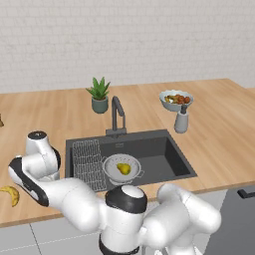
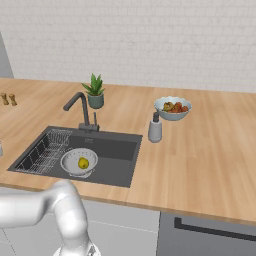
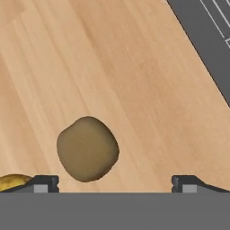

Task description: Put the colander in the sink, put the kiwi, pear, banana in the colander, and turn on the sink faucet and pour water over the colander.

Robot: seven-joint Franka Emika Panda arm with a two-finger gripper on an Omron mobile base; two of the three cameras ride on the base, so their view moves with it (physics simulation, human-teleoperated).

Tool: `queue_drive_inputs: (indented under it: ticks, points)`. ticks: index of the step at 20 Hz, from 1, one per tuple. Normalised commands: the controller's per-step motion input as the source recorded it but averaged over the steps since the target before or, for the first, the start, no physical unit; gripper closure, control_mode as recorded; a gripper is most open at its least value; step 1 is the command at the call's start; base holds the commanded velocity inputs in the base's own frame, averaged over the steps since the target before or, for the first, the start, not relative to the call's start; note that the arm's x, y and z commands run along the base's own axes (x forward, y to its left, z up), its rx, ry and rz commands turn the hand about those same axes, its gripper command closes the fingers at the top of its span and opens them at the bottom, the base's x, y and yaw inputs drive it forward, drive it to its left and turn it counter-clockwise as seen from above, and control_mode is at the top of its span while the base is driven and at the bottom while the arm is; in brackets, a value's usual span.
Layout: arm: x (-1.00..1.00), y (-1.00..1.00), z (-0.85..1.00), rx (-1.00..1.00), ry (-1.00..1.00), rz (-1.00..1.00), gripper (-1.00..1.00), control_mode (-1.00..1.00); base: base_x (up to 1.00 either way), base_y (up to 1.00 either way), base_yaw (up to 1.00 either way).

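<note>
In your left base view, a potted plant [image 1: 99, 94], fruit bowl [image 1: 176, 99] and soap bottle [image 1: 181, 120] sit in the upper half, behind the sink [image 1: 159, 159]; the arm bends low toward the left edge. The pear [image 1: 123, 169] lies in the colander [image 1: 122, 167] (centre frame); the banana [image 1: 11, 194] is lower left.

Right base view: the faucet [image 2: 80, 111] stands upper left.

Hand view: the claw [image 3: 115, 182] is spread wide, and the brown kiwi [image 3: 87, 148] rests on the table [image 3: 134, 90], lower left.
</note>
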Motion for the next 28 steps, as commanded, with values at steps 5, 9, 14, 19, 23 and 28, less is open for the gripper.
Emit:
queue_drive_inputs:
  ticks: [5, 9, 14, 19, 23, 28]
  points:
    - [0.05, 0.07, -0.22, -0.03, 0.02, -0.01, -1.00, -1.00, 0.00, 0.00, 0.00]
    - [0.21, 0.16, -0.12, -0.04, 0.00, 0.00, -1.00, -1.00, 0.00, 0.00, 0.00]
    - [0.20, 0.14, -0.15, 0.00, 0.00, 0.00, -1.00, -1.00, 0.00, 0.00, 0.00]
    - [0.11, 0.16, -0.24, 0.00, 0.09, 0.00, -1.00, -1.00, 0.00, 0.00, 0.00]
    - [0.02, 0.19, -0.56, 0.00, 0.30, 0.00, -1.00, -1.00, 0.00, 0.00, 0.00]
    - [0.17, 0.12, -0.29, -0.07, 0.18, 0.00, 1.00, -1.00, 0.00, 0.00, 0.00]
